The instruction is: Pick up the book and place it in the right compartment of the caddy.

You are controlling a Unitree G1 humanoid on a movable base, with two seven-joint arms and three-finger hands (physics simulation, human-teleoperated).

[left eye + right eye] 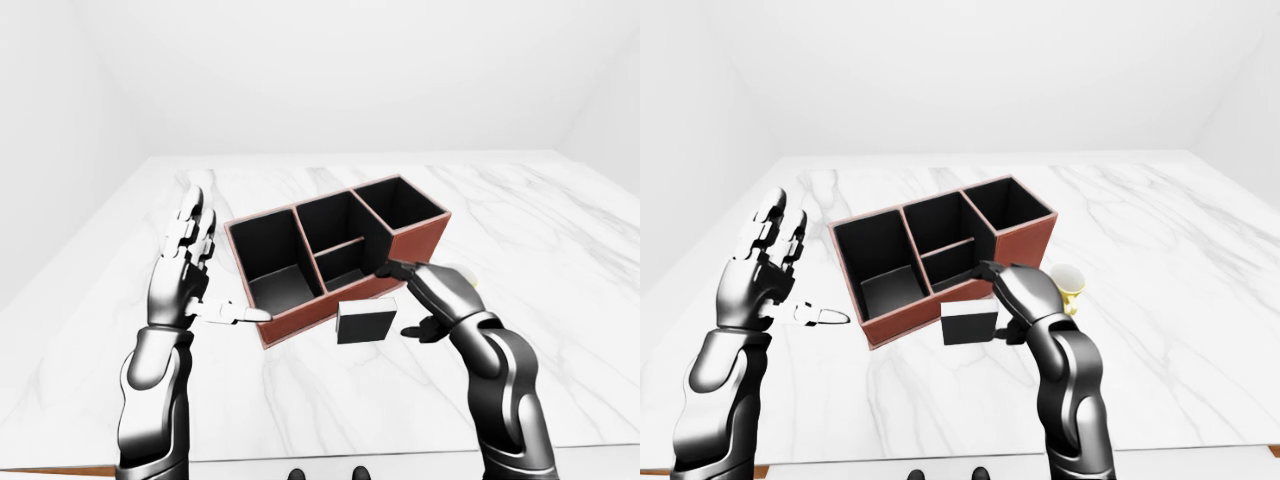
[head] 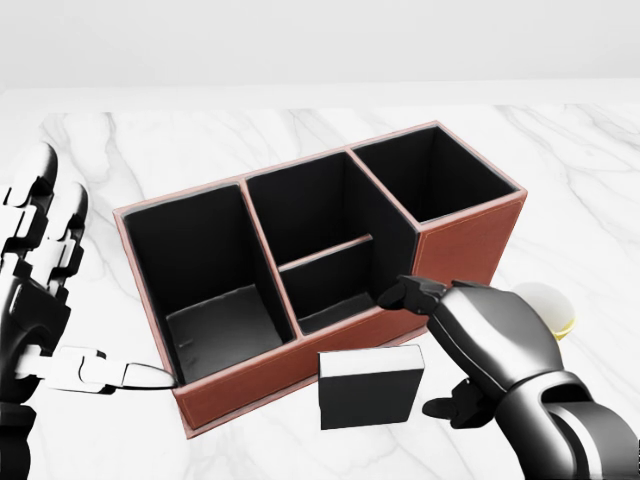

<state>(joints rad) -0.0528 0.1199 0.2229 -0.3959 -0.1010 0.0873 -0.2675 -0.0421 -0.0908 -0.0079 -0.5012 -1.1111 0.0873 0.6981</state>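
The boxy black book [image 2: 370,387] stands on veined marble [image 2: 600,190] just left of the right hand's [image 2: 470,345] spread fingers, below the leather-brown caddy [image 2: 320,260]. The right-eye view shows a yellow mug [image 1: 1069,285]. The left hand [image 1: 185,270] is splayed wide.

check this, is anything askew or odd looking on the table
The caddy sits skewed, its right end angled toward the head view's top. The book stands on edge in front of its near wall. Nothing looks spilled or damaged.
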